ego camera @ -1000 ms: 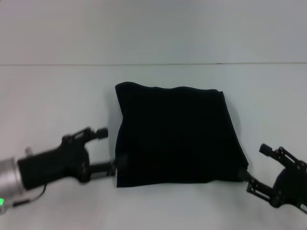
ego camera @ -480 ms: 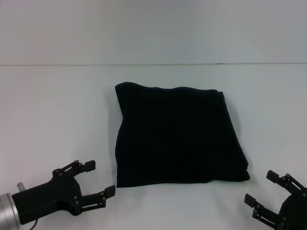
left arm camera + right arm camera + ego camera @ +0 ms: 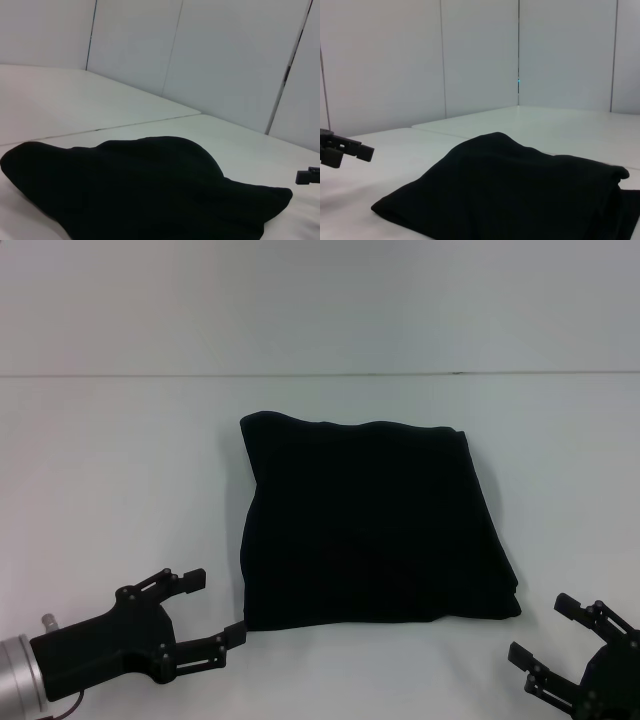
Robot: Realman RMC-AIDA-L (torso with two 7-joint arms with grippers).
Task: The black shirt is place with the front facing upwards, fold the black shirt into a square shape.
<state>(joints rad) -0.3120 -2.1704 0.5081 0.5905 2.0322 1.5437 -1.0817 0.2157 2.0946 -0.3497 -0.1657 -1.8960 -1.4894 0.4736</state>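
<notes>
While black shirt [image 3: 375, 525] lies folded, seemingly square, L tool [image 3: 212, 612] & R tool [image 3: 551, 631] sit released.

Black jaws, silver left wrist cuff

The black shirt [image 3: 372, 525] lies folded into a roughly square, slightly trapezoid pad, flat on the white surface [image 3: 120, 460]. Only plain black fabric shows on top. Its far edge is a little wavy, its near edge straight, and stacked layers show at the near right corner.
</notes>
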